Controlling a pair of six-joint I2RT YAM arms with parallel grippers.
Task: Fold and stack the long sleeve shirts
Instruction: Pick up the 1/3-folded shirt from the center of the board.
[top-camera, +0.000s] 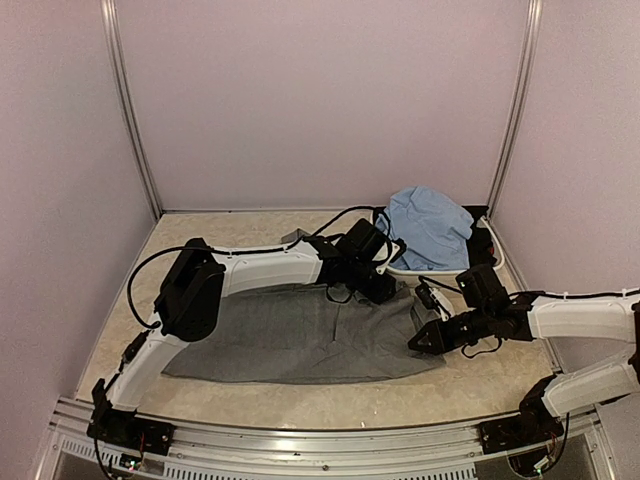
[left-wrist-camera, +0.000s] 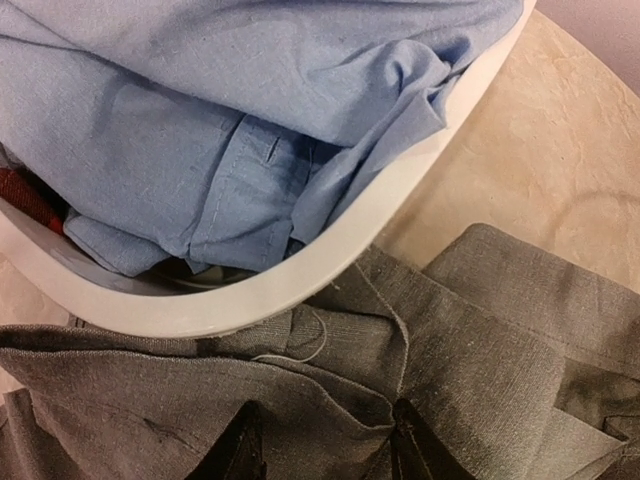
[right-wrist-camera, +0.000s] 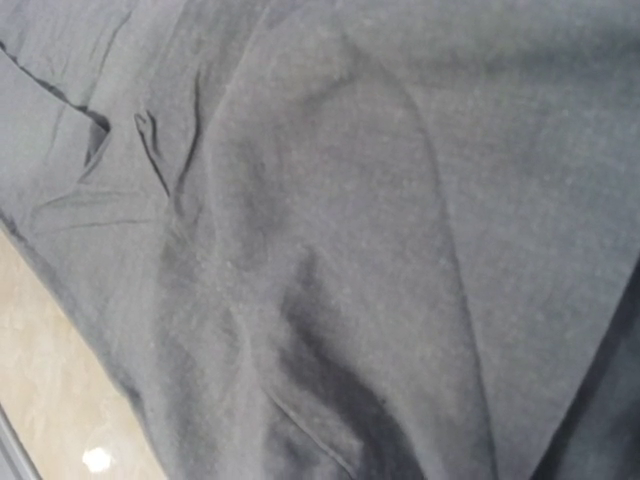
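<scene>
Step in hand looks like grabbing the far corner of the grey shirt (top-camera: 300, 345) to start a fold. It's lying spread across the middle of the worktop (top-camera: 250, 235). The light blue shirt (top-camera: 430, 225) is heaped in the white basin (left-wrist-camera: 340, 255) up at about 1 o'clock.

My two cents on doing it well: the grey hem sits right against the basin rim, so pinch only grey cloth and keep clear of the plastic and the blue sleeve hanging inside. Grab the seam edge rather than a loose wrinkle. Lift both sides evenly, or the fold will probably go crooked.

The left gripper (left-wrist-camera: 325, 445) is down at the shirt's 1 o'clock corner. Its fingers are partly apart and straddle a bunched ridge of grey fabric, touching it but not visibly clamped. The right gripper (top-camera: 425, 340) is at the shirt's 3 o'clock edge with its fingers together. Its wrist view is filled with grey cloth, so I can't tell if any is pinched.
</scene>
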